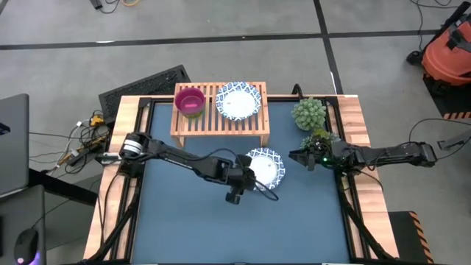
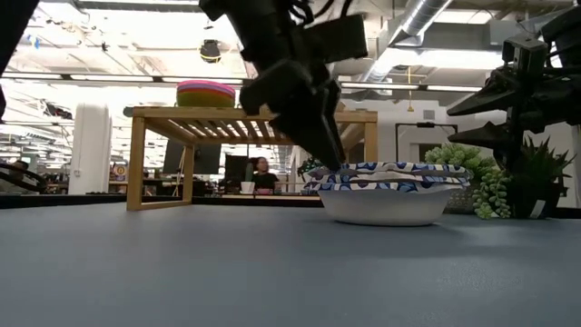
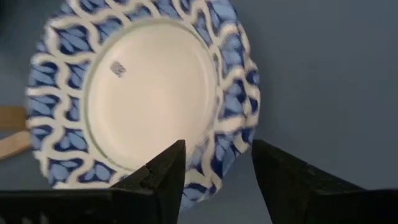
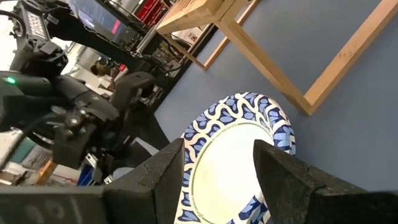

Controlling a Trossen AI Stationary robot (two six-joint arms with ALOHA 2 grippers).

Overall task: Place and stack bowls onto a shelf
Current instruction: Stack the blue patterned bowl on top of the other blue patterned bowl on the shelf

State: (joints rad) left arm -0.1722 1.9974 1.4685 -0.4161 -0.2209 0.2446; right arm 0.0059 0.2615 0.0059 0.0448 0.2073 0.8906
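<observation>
Two hands apart | left hand (image 1: 259, 182) straddles white bowl (image 1: 269, 166) rim | right hand (image 1: 294, 157) beside it

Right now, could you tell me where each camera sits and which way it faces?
High: overhead, straight down; both arms, shelf, white bowl on the table.
Low: table height, level across; shelf, bowl, left gripper at its rim.
Left wrist: on the left arm, looking down past open fingers at the bowl.
Right wrist: on the right arm, past open fingers at the bowl and left arm.
All four share that bowl.
</observation>
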